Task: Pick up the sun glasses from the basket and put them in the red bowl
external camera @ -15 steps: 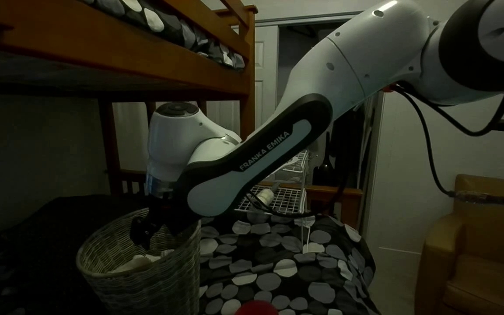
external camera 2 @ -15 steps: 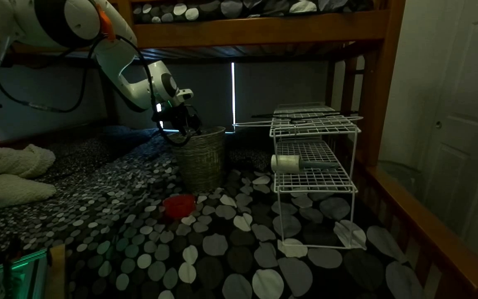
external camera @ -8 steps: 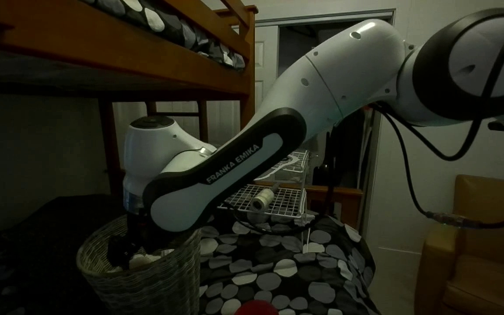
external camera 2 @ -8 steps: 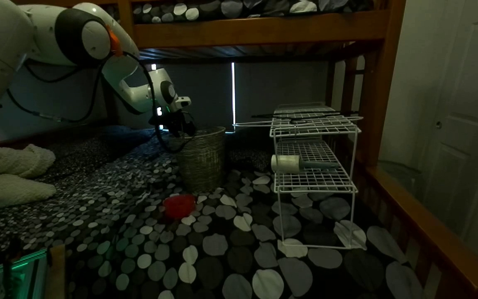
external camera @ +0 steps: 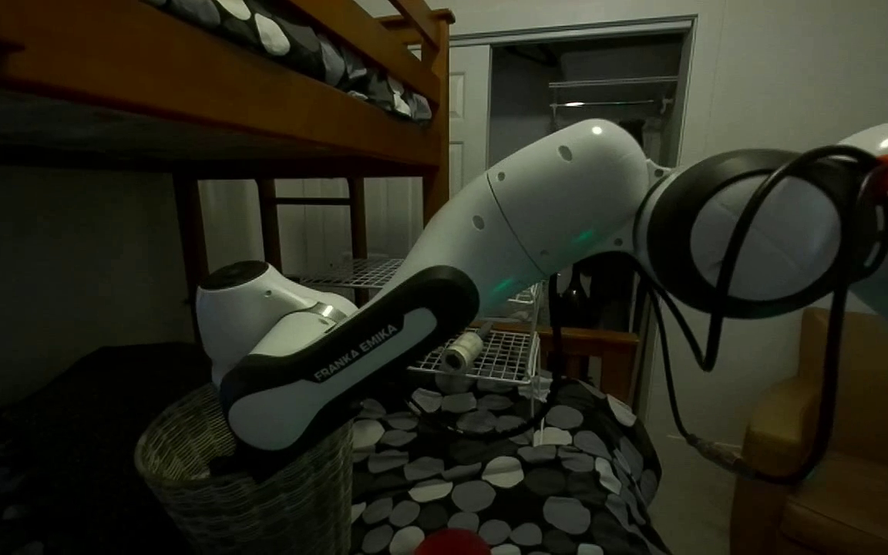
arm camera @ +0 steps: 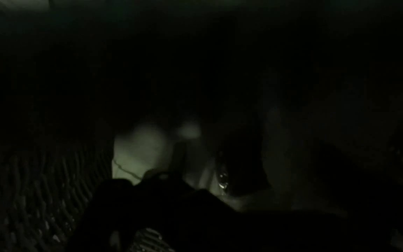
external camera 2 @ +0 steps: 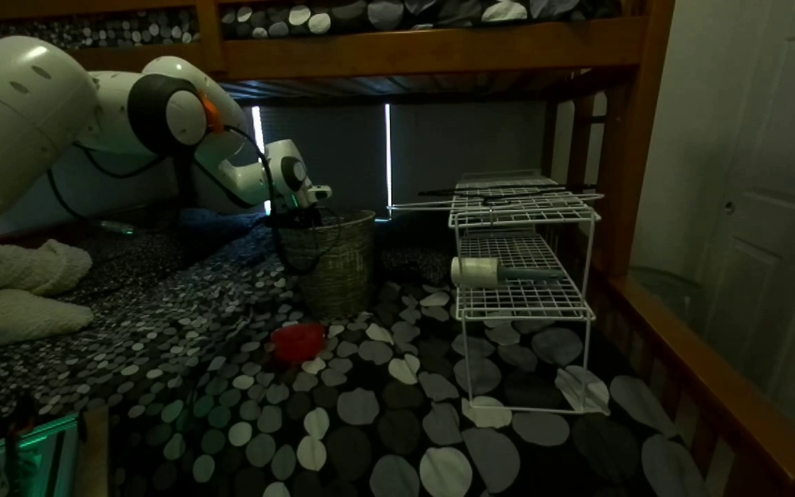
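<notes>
Left of centre in an exterior view, the gripper [external camera 2: 306, 217] reaches into the basket [external camera 2: 349, 276]; the bowl [external camera 2: 299, 344] sits lower. I cannot tell the fingers' spread.

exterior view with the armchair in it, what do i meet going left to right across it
Basket → red bowl, cut off by the bottom edge → armchair.
</notes>
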### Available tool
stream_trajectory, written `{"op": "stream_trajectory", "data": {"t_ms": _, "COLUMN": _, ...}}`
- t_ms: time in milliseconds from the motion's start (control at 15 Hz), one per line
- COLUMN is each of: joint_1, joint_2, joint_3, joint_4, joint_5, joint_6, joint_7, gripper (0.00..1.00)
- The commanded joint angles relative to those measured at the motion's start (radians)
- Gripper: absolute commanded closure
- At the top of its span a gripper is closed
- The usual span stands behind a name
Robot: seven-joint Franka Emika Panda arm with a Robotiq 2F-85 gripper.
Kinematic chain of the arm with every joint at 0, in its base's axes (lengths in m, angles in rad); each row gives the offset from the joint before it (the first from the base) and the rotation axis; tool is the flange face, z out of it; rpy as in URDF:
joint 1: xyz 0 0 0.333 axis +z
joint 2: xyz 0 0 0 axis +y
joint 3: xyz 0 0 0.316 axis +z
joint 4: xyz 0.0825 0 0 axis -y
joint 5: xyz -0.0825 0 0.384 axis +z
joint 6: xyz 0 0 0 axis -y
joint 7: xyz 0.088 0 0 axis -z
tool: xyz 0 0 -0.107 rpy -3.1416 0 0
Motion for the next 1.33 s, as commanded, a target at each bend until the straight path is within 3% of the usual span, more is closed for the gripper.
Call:
{"op": "stream_trajectory", "data": {"t_ms": 0, "joint_1": 0.035, "joint_2": 0.107, "joint_3": -0.045, "joint_4": 0.148, "joint_5": 0.042, "joint_6": -0.106, "joint_7": -0.012, "gripper": 0.36}}
{"op": "stream_trajectory", "data": {"t_ms": 533, "joint_1": 0.034, "joint_2": 0.175, "joint_3": -0.034, "joint_4": 0.292, "joint_5": 0.045, "joint_6": -0.231, "joint_7": 0.004, "gripper": 0.98}}
{"op": "stream_trajectory", "data": {"t_ms": 933, "joint_1": 0.036, "joint_2": 0.155, "joint_3": -0.036, "joint_4": 0.300, "joint_5": 0.036, "joint_6": -0.235, "joint_7": 0.016, "gripper": 1.00}}
{"op": "stream_trajectory", "data": {"t_ms": 1267, "joint_1": -0.010, "joint_2": -0.051, "joint_3": -0.026, "joint_4": 0.145, "joint_5": 0.048, "joint_6": -0.044, "joint_7": 0.098, "gripper": 1.00}}
